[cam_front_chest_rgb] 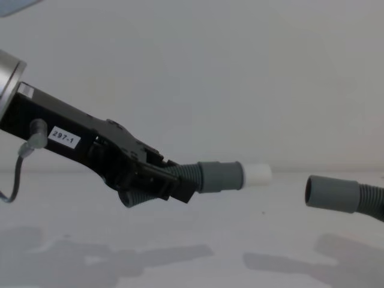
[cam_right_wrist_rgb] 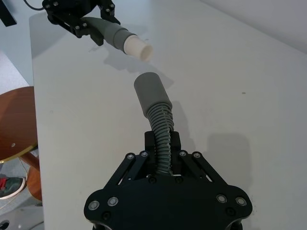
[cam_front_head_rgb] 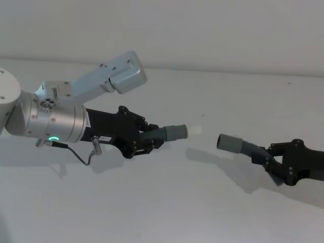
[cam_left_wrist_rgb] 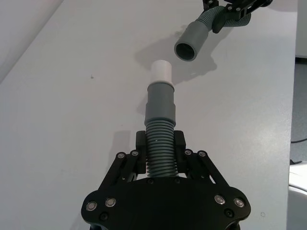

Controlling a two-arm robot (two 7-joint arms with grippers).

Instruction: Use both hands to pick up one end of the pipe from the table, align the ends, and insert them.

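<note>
left gripper [cam_front_head_rgb: 147, 139] is raised above the white tabletop [cam_front_head_rgb: 167, 207], on its left half; fingers [cam_left_wrist_rgb: 140, 143] clenched on the ribbed body of one pipe piece [cam_left_wrist_rgb: 160, 148]. beyond the fingers this piece ends in a smooth grey cuff [cam_front_head_rgb: 174, 132] with a white sleeve [cam_front_head_rgb: 193, 130] protruding from it, pointing toward the right side of the tabletop. a white "297-1" label [cam_front_chest_rgb: 64, 137] shows on the gripper body in the chest view.

right gripper [cam_front_head_rgb: 273, 164] is raised over the right half of the tabletop; fingers [cam_right_wrist_rgb: 175, 143] clenched on the thin ribbed section of the second pipe piece [cam_right_wrist_rgb: 162, 139]. its grey cuff [cam_front_head_rgb: 230, 143] has an open mouth facing the white sleeve.

the two ends are near each other but apart, with a visible gap between sleeve tip and open cuff. in the chest view the open cuff [cam_front_chest_rgb: 332, 193] sits slightly lower than the sleeve [cam_front_chest_rgb: 257, 174]. both pieces are clear of the tabletop, casting shadows on it.
</note>
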